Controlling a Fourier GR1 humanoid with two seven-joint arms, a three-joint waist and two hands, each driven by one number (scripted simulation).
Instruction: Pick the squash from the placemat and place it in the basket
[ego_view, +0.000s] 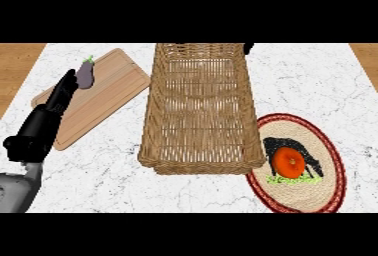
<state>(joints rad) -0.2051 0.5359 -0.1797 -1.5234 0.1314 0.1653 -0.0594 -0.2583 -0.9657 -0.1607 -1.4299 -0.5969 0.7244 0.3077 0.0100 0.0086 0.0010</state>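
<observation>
The squash (289, 162) is round and orange and lies on a round woven placemat (331, 150) with a red rim and a black figure, at the lower right. A long wicker basket (199, 105) stands in the middle of the counter, just left of the placemat, with nothing inside it. My left hand (43, 125) shows at the far left, open, its straight fingers (66, 90) pointing up over the cutting board, far from the squash. My right hand does not show.
A wooden cutting board (111, 95) lies at the left with a purple eggplant (87, 75) on its far end, close to my left fingertips. A small dark shape (248, 48) peeks out behind the basket's far right corner. The counter is white marble.
</observation>
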